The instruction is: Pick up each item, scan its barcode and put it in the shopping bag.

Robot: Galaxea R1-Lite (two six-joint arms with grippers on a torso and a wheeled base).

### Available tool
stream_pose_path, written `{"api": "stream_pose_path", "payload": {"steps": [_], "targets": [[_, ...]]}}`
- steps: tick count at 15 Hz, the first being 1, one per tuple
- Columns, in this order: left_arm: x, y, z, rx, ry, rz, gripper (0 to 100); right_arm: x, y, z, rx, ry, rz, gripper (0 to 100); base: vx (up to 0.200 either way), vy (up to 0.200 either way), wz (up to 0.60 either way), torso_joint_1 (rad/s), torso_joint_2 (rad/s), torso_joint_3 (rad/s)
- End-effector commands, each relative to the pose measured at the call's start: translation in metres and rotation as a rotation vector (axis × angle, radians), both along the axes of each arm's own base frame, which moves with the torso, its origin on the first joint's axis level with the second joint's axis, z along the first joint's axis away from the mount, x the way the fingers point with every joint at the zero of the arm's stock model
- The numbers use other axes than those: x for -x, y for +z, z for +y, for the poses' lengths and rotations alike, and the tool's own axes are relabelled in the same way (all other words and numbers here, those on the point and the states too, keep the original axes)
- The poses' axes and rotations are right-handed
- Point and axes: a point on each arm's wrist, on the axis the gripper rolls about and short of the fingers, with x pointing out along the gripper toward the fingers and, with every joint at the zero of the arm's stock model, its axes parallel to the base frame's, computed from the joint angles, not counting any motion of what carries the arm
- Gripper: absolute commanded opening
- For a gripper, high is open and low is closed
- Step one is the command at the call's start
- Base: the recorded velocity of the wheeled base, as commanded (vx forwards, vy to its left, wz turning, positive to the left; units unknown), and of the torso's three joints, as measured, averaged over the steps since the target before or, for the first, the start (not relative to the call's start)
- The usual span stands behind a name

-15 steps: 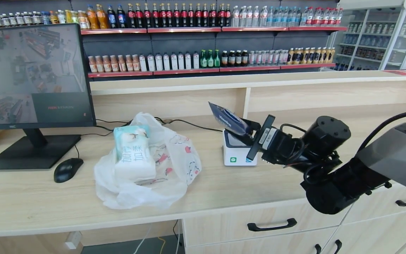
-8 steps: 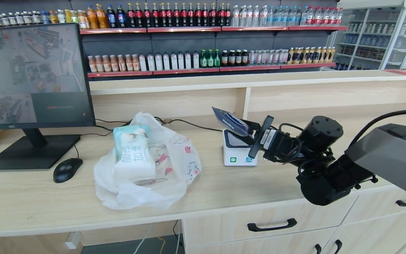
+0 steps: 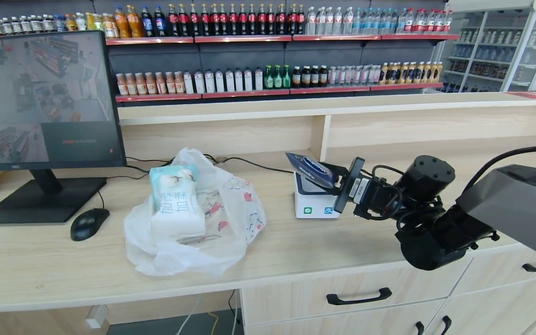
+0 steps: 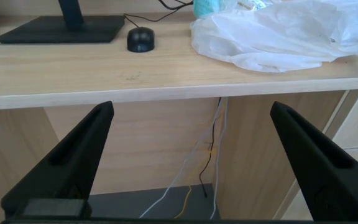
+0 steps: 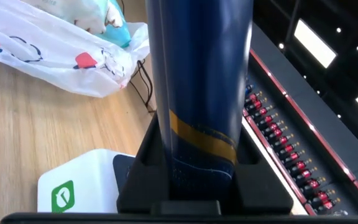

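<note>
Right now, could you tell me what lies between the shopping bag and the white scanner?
The head view shows bare counter between bag and scanner; a black cable runs farther back.

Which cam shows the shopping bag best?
Head view: whole shopping bag on the counter, tissue pack in it. Left wrist view catches its front side; right wrist view, one end past the gripped blue packet.

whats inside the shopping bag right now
A pale blue and white soft pack stands in the white shopping bag, at its open mouth. Anything lower down is hidden by the crumpled plastic.
</note>
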Motion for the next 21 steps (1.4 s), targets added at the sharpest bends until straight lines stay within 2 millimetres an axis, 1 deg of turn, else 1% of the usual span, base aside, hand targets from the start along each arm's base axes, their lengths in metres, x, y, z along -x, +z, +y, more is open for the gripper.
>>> {"api": "stream_pose_path", "payload": {"steps": [1,9,14,15,17,18,19,20,21], "targets": [[0.0,0.0,0.0,0.0,0.0,-0.001,100,0.0,0.0,0.001,0.0,0.001,-0.002,0,0.0,0.0,0.0,0.0,0.0,0.0],[0.0,0.0,0.0,0.0,0.0,0.001,100,-0.001,-0.001,0.0,0.003,-0.003,-0.008,0,0.0,0.0,0.0,0.0,0.0,0.0],[0.0,0.0,0.0,-0.012,-0.001,-0.002,100,0.002,0.0,-0.001,-0.003,-0.006,0.01,0,0.0,0.0,0.0,0.0,0.0,0.0],[0.0,0.0,0.0,-0.009,-0.001,0.001,100,0.007,0.004,-0.002,-0.012,-0.008,0.027,0,0.0,0.0,0.0,0.0,0.0,0.0],[0.0,0.0,0.0,-0.011,-0.001,0.004,100,0.022,0.023,0.004,-0.046,0.028,0.035,0,0.0,0.0,0.0,0.0,0.0,0.0],[0.0,-0.001,0.0,-0.011,-0.001,0.007,100,0.025,0.029,0.005,-0.06,0.035,0.042,0,0.0,0.0,0.0,0.0,0.0,0.0],[0.0,-0.001,0.0,-0.011,-0.001,0.007,100,0.034,0.04,0.005,-0.093,0.023,0.055,0,0.0,0.0,0.0,0.0,0.0,0.0],[0.0,-0.001,0.0,-0.009,-0.001,0.007,100,0.051,0.051,0.0,-0.14,-0.029,0.095,0,0.0,0.0,0.0,0.0,0.0,0.0],[0.0,-0.001,0.0,-0.011,-0.001,0.007,100,0.065,0.053,-0.005,-0.169,-0.068,0.142,0,0.0,0.0,0.0,0.0,0.0,0.0]]}}
